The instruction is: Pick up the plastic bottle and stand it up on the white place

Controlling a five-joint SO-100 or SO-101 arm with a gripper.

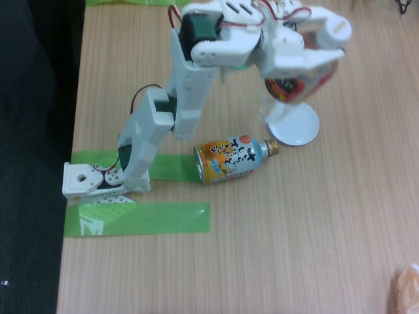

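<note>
above the plate: gripper [302, 65] grasps the plastic bottle [288, 88]
bottle: tilted, its base over the white place [298, 127]
near front: orange can [232, 159] lying beside green tape [141, 218]

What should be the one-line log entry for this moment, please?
tool: shut on plastic bottle | bottle: tilted over white plate | orange can: lying on table, apart

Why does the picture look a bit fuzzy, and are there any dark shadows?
In the fixed view the moving gripper and held bottle blur, but the print on the orange can is fairly sharp; lighting is even, with only faint shadows under the arm and white plate.
</note>
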